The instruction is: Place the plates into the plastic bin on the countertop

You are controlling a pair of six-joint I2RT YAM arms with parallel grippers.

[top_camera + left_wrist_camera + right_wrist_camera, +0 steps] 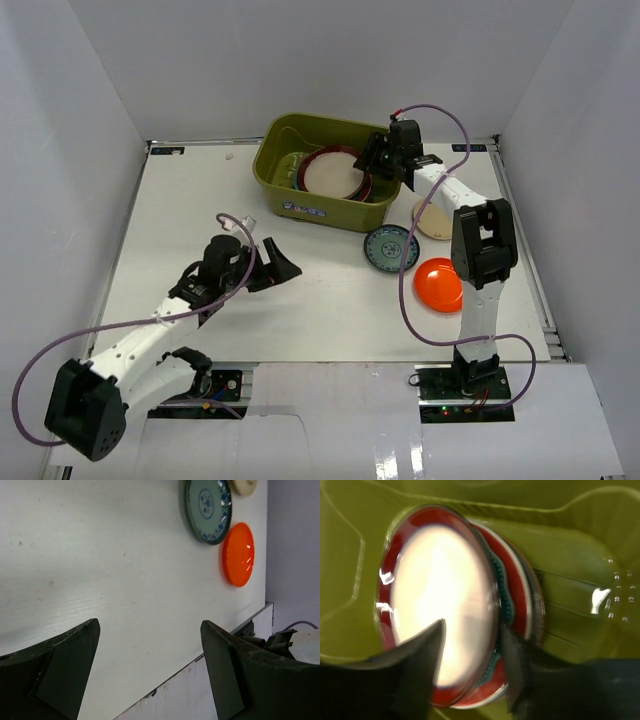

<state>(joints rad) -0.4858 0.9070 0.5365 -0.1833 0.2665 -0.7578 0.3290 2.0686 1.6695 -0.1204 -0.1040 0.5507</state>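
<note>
- Already inside, the dark-red-rimmed cream round plate (330,176) lies face up, slightly tipped, on a red-and-teal plate (516,605) in the olive-green rectangular plastic bin (300,205).
- The bin's long axis runs left to right at the far side of the flat white countertop (200,200).
- The right gripper (472,625) straddles the cream plate's rim, fingers spread, not pinching.
- The small teal patterned plate (391,249), plain orange plate (440,285) and small beige plate (430,222) lie flat near the bin's right end.
- The left gripper (150,624) hangs over the countertop, jaws wide apart.

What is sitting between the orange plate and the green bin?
The small teal patterned plate lies flat on the countertop there; the top view shows it.
</note>
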